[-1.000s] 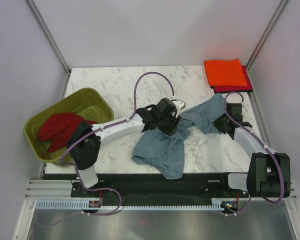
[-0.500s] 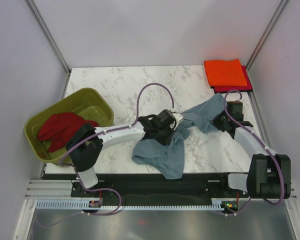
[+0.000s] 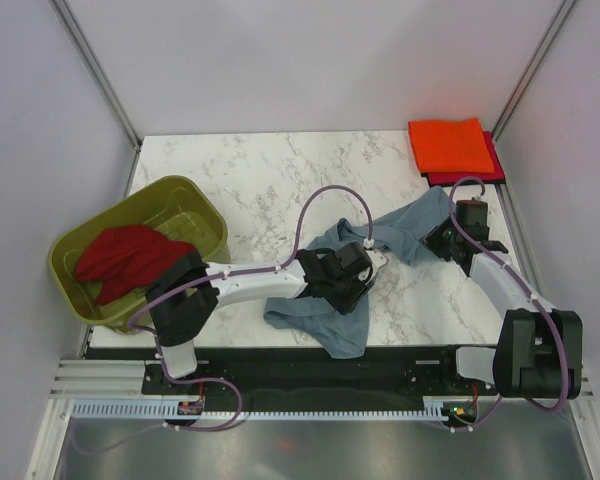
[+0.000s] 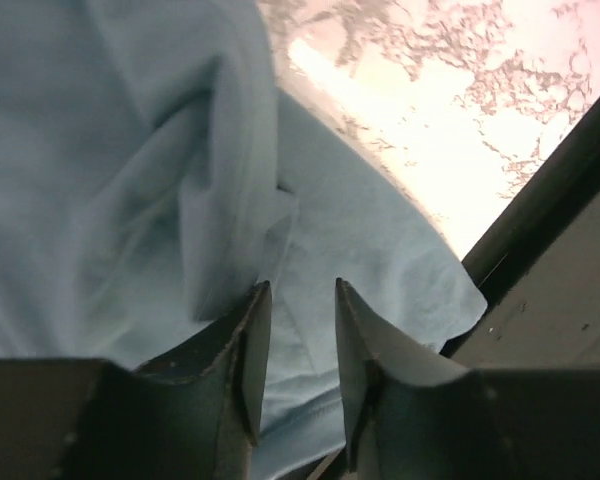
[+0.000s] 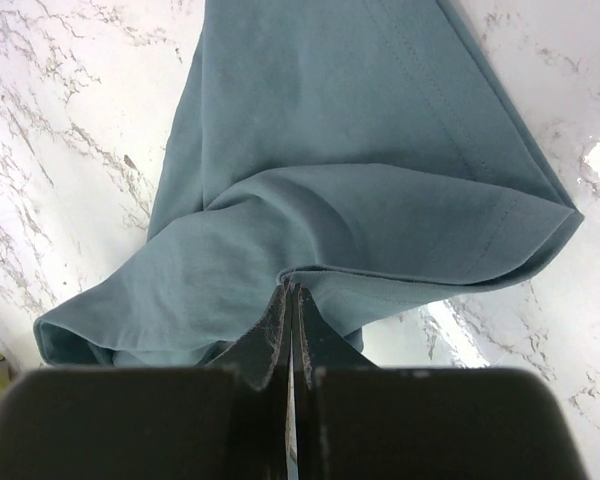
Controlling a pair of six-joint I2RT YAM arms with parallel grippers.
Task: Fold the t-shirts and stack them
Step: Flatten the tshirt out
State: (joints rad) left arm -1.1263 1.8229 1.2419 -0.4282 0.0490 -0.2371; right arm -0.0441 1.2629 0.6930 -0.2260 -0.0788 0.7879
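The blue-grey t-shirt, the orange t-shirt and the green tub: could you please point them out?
blue-grey t-shirt (image 3: pixel 318 318): top external view, crumpled near part.
orange t-shirt (image 3: pixel 446 145): top external view, folded top face.
green tub (image 3: pixel 175 210): top external view, bare inner wall.

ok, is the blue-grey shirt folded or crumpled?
Crumpled, not folded. The blue-grey shirt lies bunched in loose wrinkles with no flat layers; the right gripper pinches one end in shut jaws.
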